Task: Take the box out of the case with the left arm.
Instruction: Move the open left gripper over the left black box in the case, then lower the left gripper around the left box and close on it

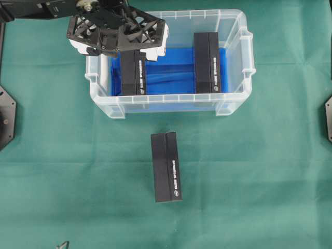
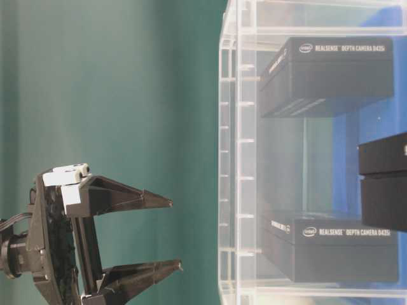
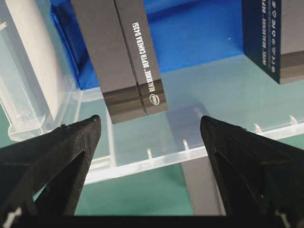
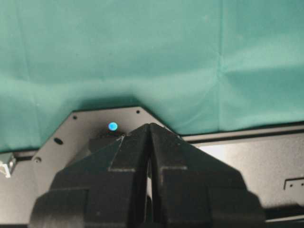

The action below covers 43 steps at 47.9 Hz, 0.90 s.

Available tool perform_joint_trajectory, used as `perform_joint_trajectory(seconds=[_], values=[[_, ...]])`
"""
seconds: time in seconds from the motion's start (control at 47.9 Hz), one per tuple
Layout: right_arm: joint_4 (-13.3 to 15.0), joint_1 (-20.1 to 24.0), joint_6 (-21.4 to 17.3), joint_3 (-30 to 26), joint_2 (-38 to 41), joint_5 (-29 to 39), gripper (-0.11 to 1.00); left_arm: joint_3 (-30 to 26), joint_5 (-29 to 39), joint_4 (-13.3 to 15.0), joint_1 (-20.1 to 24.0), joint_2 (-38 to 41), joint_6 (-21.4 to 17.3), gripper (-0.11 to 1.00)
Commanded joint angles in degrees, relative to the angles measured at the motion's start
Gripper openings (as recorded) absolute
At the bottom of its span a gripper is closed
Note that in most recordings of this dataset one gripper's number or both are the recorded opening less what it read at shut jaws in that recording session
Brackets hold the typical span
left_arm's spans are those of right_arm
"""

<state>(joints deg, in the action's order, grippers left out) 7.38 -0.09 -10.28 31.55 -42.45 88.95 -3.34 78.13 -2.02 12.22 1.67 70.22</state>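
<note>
The clear case [image 1: 171,98] with a blue bottom holds two black boxes lying flat. The left box [image 1: 133,72] lies under my left gripper [image 1: 119,44], which hangs above the case's far left corner. The other box [image 1: 207,62] lies towards the case's right side. In the left wrist view my left gripper [image 3: 149,121] is open, with the left box [image 3: 126,57] below and ahead of the fingertips [image 3: 92,124], untouched. The table-level view shows the same gripper [image 2: 176,234] spread wide, with nothing between its jaws. My right gripper [image 4: 149,126] is shut and empty.
A third black box [image 1: 166,167] lies on the green cloth in front of the case. The case's near rim [image 3: 166,159] crosses the left wrist view between the jaws. Black arm base plates [image 1: 6,116] sit at the table's left and right edges.
</note>
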Motion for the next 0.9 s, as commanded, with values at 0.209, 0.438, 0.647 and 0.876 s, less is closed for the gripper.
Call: perform_joint_trajectory(seconds=[0.209, 0.438, 0.647, 0.876], values=[[0.00, -0.09, 0.18, -0.53, 0.00, -0.26, 0.00, 0.26, -0.44, -0.53, -0.09, -0.88, 0.09, 0.81], [0.00, -0.09, 0.18, -0.53, 0.09, -0.26, 0.00, 2.46, -1.93, -1.41, -0.09, -0.88, 0.26, 0.81], [0.00, -0.09, 0.18, -0.53, 0.09, -0.26, 0.00, 5.71, -6.24, -1.58, -0.09, -0.79, 0.53, 0.81], [0.00, -0.09, 0.18, -0.53, 0.09, -0.26, 0.00, 8.00, -7.82, -1.58, 0.18, -0.62, 1.32, 0.81]])
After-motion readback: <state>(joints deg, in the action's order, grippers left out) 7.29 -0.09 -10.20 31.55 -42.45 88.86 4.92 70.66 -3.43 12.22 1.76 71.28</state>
